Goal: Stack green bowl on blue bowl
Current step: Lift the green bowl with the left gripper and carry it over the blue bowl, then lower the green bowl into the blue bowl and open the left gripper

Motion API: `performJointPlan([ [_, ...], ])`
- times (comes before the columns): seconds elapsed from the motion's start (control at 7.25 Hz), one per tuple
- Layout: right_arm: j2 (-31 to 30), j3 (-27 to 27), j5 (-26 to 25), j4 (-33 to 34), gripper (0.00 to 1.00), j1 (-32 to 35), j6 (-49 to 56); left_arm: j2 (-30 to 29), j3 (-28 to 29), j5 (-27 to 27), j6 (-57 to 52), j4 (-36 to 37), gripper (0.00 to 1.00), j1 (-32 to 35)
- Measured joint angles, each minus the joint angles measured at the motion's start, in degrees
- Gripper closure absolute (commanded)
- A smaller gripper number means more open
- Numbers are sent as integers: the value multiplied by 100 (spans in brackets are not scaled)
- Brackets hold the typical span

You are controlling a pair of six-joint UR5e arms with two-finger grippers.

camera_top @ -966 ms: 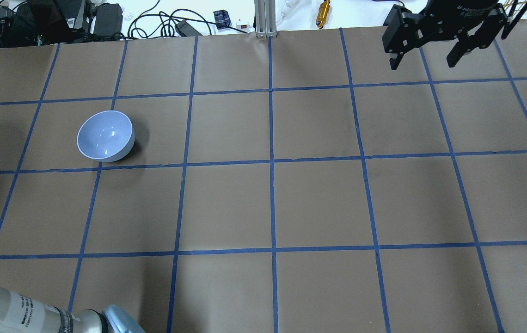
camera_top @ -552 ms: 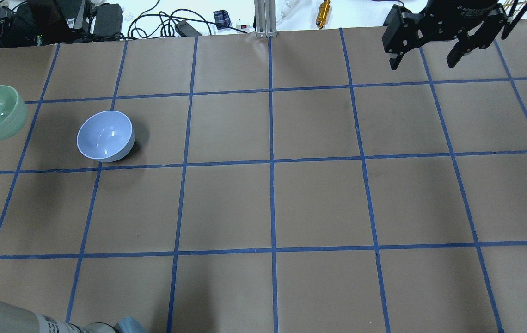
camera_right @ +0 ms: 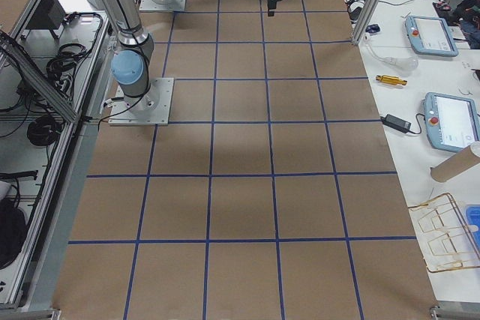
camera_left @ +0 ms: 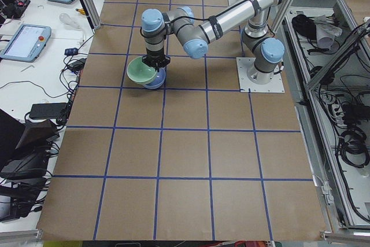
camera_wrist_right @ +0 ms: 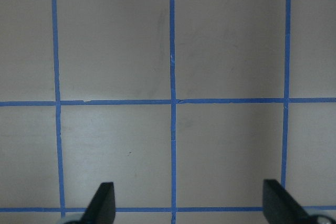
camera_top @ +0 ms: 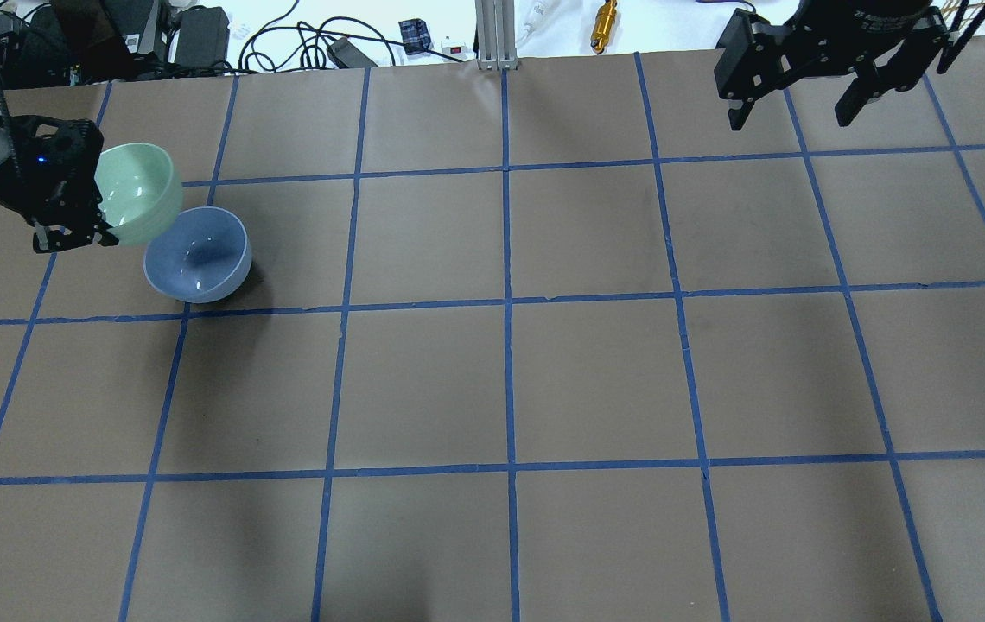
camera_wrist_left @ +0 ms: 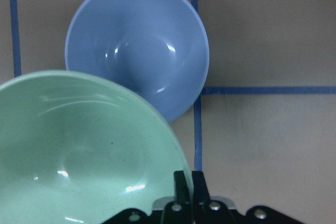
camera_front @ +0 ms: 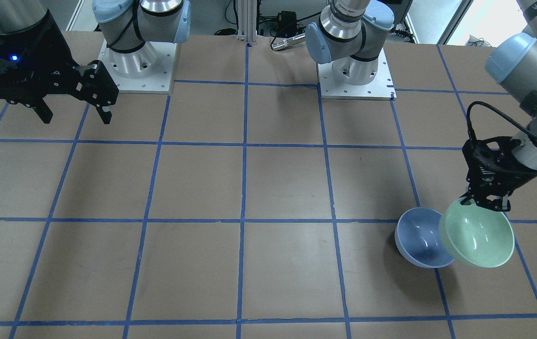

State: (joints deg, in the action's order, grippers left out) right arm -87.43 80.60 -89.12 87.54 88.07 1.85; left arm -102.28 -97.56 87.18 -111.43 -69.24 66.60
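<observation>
The left arm (camera_left: pixel 231 17) stretches out to the table's left side with its wrist turned down. The left gripper (camera_front: pixel 485 203) hangs well above the surface. Its fingers (camera_wrist_left: pixel 181 184) are pressed close together on the rim of the green bowl (camera_front: pixel 478 238), holding it tilted. The right arm (camera_right: pixel 120 5) reaches to the far right of the table, where the right gripper (camera_front: pixel 76 113) points straight down, raised, with its jaws spread wide.
</observation>
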Motion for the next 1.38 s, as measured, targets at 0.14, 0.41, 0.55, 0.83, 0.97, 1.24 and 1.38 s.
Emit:
performJointPlan([
  [0.14,-1,0,0,0,0,0,2,39,-136,78,269,110,100,196],
  [0.41,3,0,0,0,0,0,8,22,-723,213,385,888,100,321],
  [0.55,6,0,0,0,0,0,8,-14,-1029,310,384,1384,94,331],
  [0.83,4,0,-4,0,0,0,9,-77,-1246,385,401,1755,19,315],
  [0.97,5,0,-4,0,0,0,11,-68,-1256,400,464,1750,19,312],
  [1.24,7,0,-6,0,0,0,11,141,-1059,365,730,1175,19,327],
  [1.38,7,0,-5,0,0,0,11,306,-713,338,1012,456,14,340],
])
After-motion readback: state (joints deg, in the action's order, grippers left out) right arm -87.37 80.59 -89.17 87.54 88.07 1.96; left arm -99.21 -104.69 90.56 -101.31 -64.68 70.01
